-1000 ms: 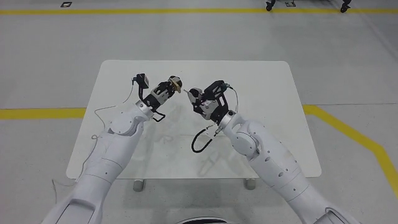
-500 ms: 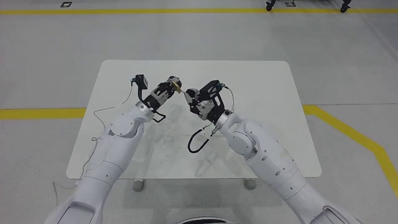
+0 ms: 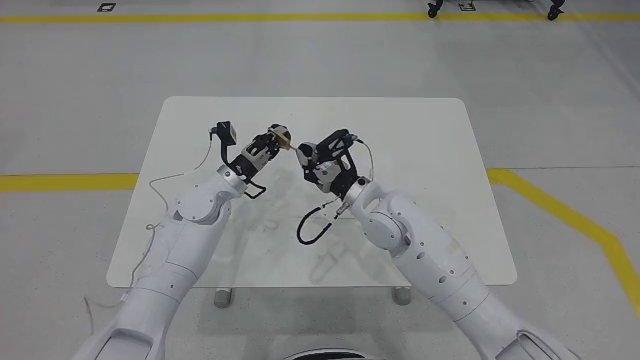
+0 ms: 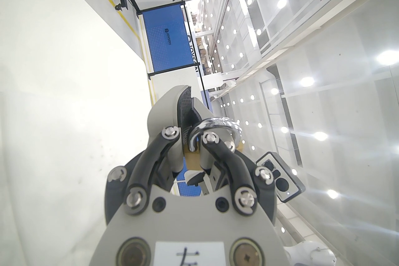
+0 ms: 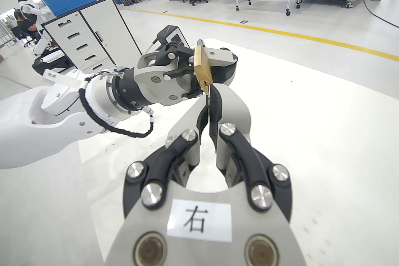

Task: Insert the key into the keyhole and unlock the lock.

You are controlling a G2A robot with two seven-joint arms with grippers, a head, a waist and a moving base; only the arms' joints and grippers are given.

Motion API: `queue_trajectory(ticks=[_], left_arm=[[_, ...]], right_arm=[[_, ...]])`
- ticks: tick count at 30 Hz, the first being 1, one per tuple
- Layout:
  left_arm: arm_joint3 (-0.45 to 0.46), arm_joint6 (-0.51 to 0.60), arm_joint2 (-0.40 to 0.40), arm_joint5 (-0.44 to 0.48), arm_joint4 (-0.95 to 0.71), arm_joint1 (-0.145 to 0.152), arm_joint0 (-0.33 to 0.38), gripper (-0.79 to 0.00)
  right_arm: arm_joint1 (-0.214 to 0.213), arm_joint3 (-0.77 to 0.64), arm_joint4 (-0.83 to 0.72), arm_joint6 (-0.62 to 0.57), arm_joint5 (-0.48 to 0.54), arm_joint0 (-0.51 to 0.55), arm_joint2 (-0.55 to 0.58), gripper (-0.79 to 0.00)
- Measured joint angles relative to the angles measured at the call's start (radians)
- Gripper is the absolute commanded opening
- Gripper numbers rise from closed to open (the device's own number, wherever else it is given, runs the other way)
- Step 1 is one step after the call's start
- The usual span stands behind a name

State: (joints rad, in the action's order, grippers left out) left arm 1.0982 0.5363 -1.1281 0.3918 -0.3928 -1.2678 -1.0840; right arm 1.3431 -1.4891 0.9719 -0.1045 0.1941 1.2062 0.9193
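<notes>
A brass padlock with a silver shackle is held above the white table. My left gripper is shut on it, and its keyhole end faces my right gripper. In the top view the padlock sits at the tip of the left gripper, left of the table's middle. My right gripper is shut, its pads pressed on a thin key, and the key's tip touches the padlock's keyhole. The key sticks out from between the pads. In the top view the right gripper is right beside the padlock.
A black cable loop hangs from my right forearm over the table's middle. The right half and front of the tabletop are bare. Cabinets and desks stand far off across the floor in the right wrist view.
My right gripper has shifted left toward the padlock, closing the gap between them. The left gripper has stayed almost in place with the padlock in it.
</notes>
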Motion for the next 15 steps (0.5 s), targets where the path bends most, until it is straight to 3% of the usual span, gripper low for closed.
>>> queue_trajectory(ticks=[15], left_arm=[[-0.009,0.019,-0.019,-0.018,-0.023,-0.004,-0.001,-0.785]], right_arm=[[0.005,-0.019,0.028,0.021,0.006,0.018,-0.001,-0.785]])
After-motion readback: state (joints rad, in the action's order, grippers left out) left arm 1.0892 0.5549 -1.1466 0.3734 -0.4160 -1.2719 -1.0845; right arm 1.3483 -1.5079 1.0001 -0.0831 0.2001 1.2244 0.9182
